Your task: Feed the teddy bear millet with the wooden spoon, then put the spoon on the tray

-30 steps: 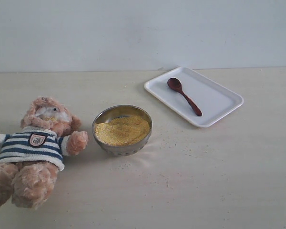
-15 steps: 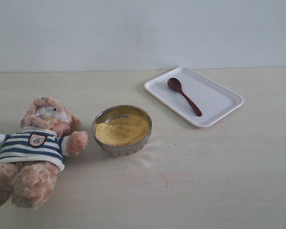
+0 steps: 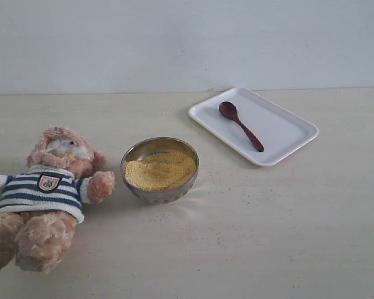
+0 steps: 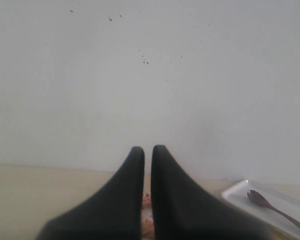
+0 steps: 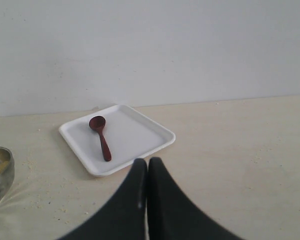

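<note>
The teddy bear (image 3: 47, 193) lies on its back at the left of the table in its striped shirt. Beside it stands a steel bowl (image 3: 160, 169) filled with yellow millet (image 3: 159, 170). The wooden spoon (image 3: 240, 125) rests on the white tray (image 3: 280, 134) at the back right; the right wrist view also shows the spoon (image 5: 101, 136) on the tray (image 5: 135, 135). Neither gripper appears in the exterior view. My left gripper (image 4: 147, 148) is shut and empty, facing the wall, with a sliver of bear fur visible beyond its fingers. My right gripper (image 5: 147, 161) is shut and empty, short of the tray.
A few millet grains (image 3: 218, 233) lie scattered on the pale tabletop in front of the bowl. A plain light wall (image 3: 187, 43) closes off the table's far edge. The bowl's rim (image 5: 0, 167) shows at the edge of the right wrist view.
</note>
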